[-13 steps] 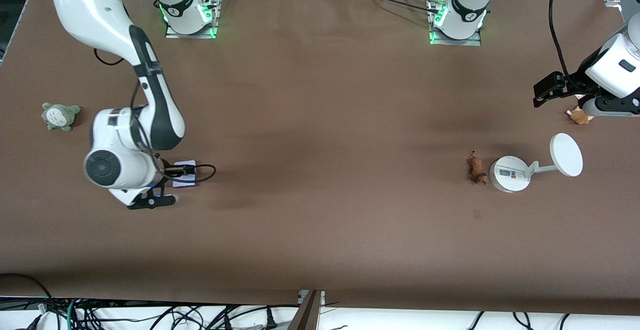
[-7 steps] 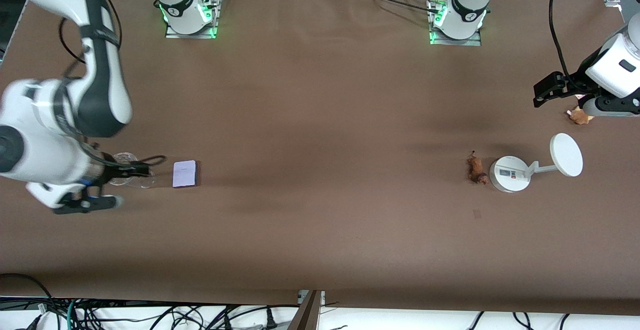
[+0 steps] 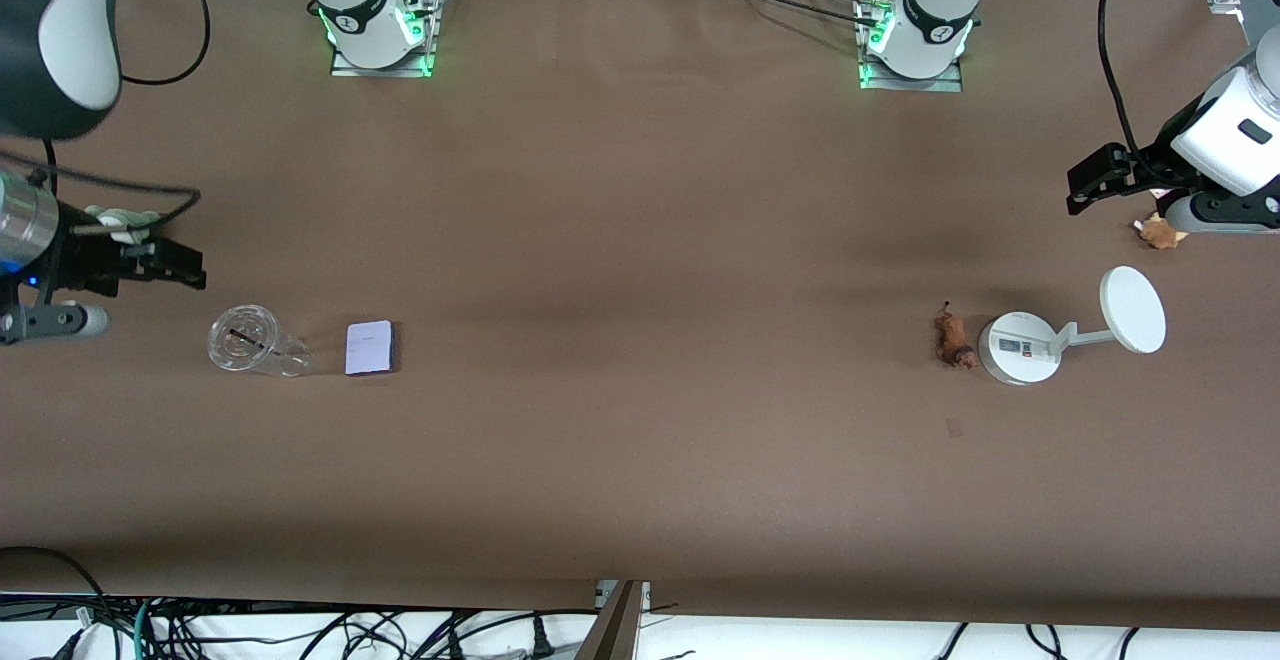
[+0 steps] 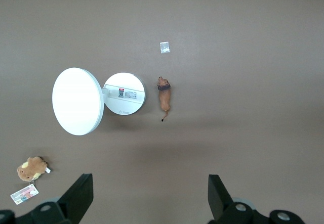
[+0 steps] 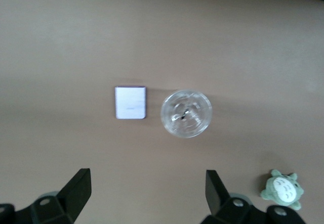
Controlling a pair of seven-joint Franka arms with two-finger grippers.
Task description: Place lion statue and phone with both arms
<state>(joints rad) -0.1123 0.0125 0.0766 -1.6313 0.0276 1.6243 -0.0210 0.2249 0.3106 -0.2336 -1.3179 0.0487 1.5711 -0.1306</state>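
Presently the phone [image 3: 369, 348] lies flat on the brown table [image 3: 640, 290] toward the right arm's end, just beside a clear plastic cup [image 3: 246, 341] that stands upright with a dark straw or stick inside. Its pale face carries a faint line of print, too small to read. The right gripper [image 3: 165, 262] hangs in the air over the table near a grey-green plush toy [image 3: 122, 220], apart from both phone and cup; its fingers [image 5: 76, 189] stand wide apart and hold nothing.

The lion statue [image 3: 954, 338] stands on its feet toward the left arm's end, just beside the round base of a white stand [image 3: 1022, 348], whether touching cannot be told. The stand's base bears a small label with a red mark and a square code; the wording is not legible. A short arm joins the base to a white disc [image 3: 1133, 309]. A small pale scrap [image 4: 164, 47] lies on the table nearer the front camera than the lion.

The left gripper [image 3: 1090, 182] waits in the air over the table's edge, near a tan-brown plush toy [image 3: 1158, 231] with a printed tag [image 4: 24, 194], text unreadable. Its fingers [image 4: 78, 196] are spread wide and empty.
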